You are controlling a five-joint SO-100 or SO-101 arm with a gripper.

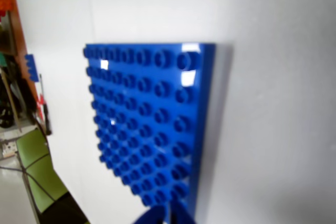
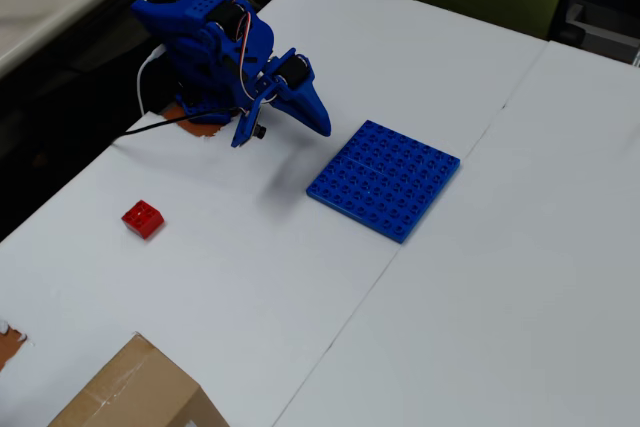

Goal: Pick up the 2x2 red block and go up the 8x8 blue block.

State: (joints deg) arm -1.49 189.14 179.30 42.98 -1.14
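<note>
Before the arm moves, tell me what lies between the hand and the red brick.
Nothing visible does. In the overhead view the hand hangs near the blue baseplate, while the red brick sits alone on bare white table to the left. The cardboard box lies lower, off that path.

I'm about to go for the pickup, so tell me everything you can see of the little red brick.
The red brick is a small, glossy, bright red plastic square with studs on top, their count too small to confirm. In the overhead view it sits flat, studs up, turned diagonally on the white table. It lies alone toward the left, apart from the blue plate and the gripper. Nothing touches it. The wrist view does not show it.
</note>
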